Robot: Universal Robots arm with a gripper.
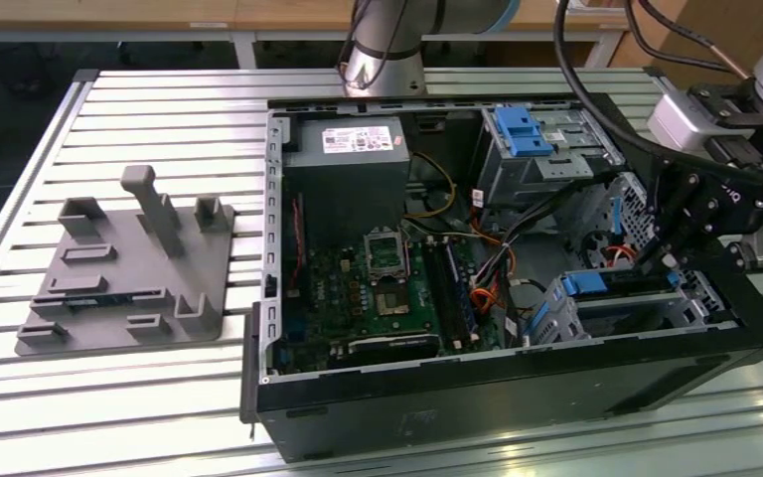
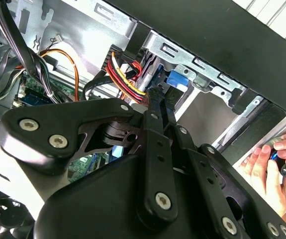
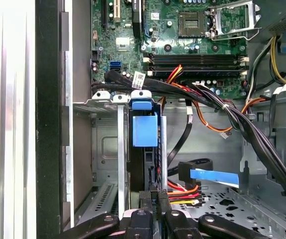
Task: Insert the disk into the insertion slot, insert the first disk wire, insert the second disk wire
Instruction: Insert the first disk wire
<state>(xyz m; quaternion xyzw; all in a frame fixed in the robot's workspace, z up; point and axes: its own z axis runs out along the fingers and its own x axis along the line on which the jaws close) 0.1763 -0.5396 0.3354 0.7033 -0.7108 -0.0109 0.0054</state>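
insertion slot [image 3: 105,149]: grey sheet-metal cage; i judge a skewed push here could jam things.
disk [image 3: 144,130]: seated on edge in that slot, bright blue caddy handle showing, dark body behind it.
gripper [image 3: 154,200]: right at the disk's end; clamped or not, i cannot tell.
power wires [image 3: 185,191]: red-yellow bundle just beside the gripper; could snag.

Arm [image 1: 384,45] low, claw [image 2: 156,94] fingers close together, tips downward

The power supply [image 1: 342,174] bears a white label [image 1: 362,141]; its print is unreadable.
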